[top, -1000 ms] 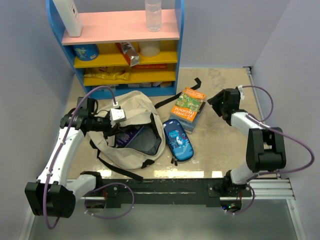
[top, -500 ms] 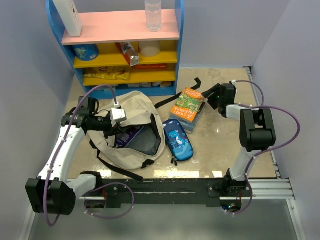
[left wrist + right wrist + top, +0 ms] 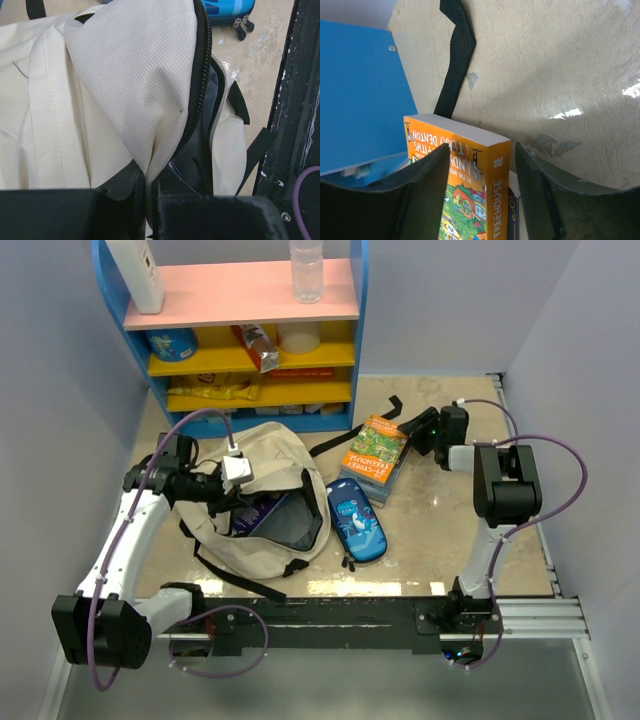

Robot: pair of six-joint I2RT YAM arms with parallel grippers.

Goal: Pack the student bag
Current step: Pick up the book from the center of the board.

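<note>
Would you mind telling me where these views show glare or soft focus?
Top external: evenly lit, with glare streaks on the table near its front edge. Left wrist: bag weave is sharp, left claw dark and blurred. Right wrist: book is sharp, right claw soft, a bright patch on the table at right.

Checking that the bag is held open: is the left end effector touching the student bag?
Touching. The left wrist view shows the left end effector shut on the student bag, a fold of cream fabric pinched between its jaws.
</note>
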